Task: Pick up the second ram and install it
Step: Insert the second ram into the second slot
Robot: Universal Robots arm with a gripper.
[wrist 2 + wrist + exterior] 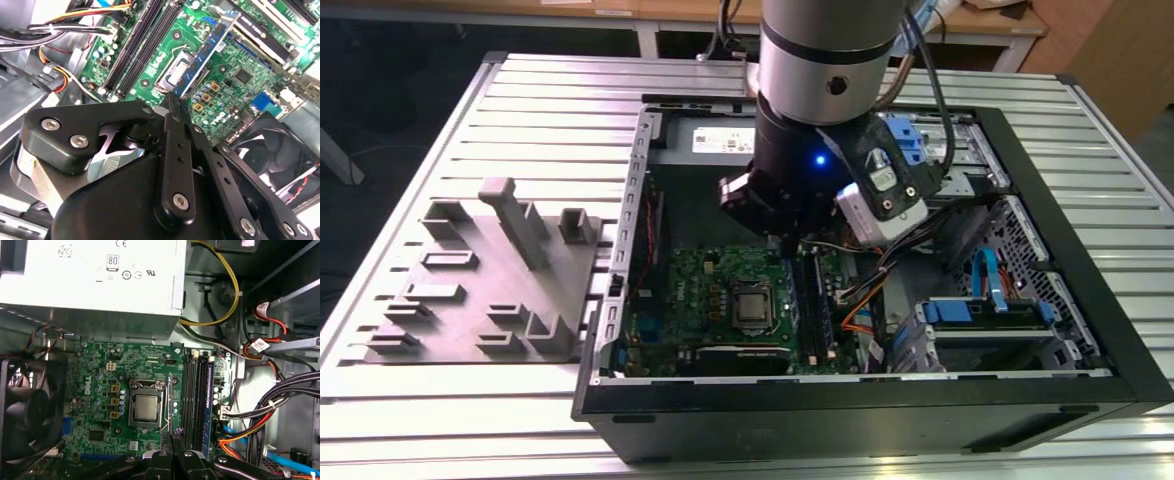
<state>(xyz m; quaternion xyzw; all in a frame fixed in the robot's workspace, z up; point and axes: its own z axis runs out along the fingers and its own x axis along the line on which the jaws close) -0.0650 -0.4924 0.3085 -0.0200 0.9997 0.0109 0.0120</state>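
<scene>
Black linkage bars crowd the second wrist view, and they run up to the gripper (173,100), whose fingers are drawn close together on the near end of the second ram (207,47) (a firm pinch, nothing else in the grasp). The stick juts out past the fingertips, its chips showing, and hangs above the motherboard (235,80), seated in nothing.

In the first wrist view that same stick (171,400) is edge-on, a thin line over the side of the CPU socket (146,406), just beside the memory slots (196,390) but apart from them.

Around the board it is tight: a fan (25,410) on one side, bundled cables (280,405) on the other, and the power supply (90,275) beyond. Over the board itself, the air is open.

Out to the exterior view, and the arm (827,60) drops straight down into the open case (1087,270), whose black walls rim the work all round. The case lies on a slatted metal table (560,90). A grey holder tray (467,330) sits at the exterior view's left, beside the case and well apart from the arm.
</scene>
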